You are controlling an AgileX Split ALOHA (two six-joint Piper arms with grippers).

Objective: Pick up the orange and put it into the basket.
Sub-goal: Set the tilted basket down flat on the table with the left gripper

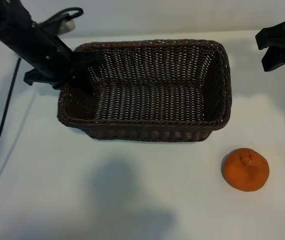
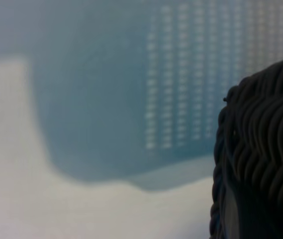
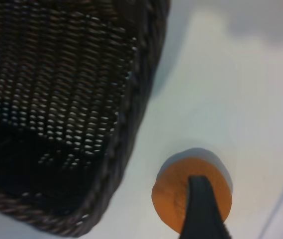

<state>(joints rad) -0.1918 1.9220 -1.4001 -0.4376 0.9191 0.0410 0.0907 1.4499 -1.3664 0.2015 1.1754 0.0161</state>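
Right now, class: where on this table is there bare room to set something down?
Bare table spans the near side, below the basket and left of the orange. It is crowded at the basket's left end, where the left gripper reaches in.

No text, label, brand, number or sign can be read in any of the three views.

Matte black arms, black cable
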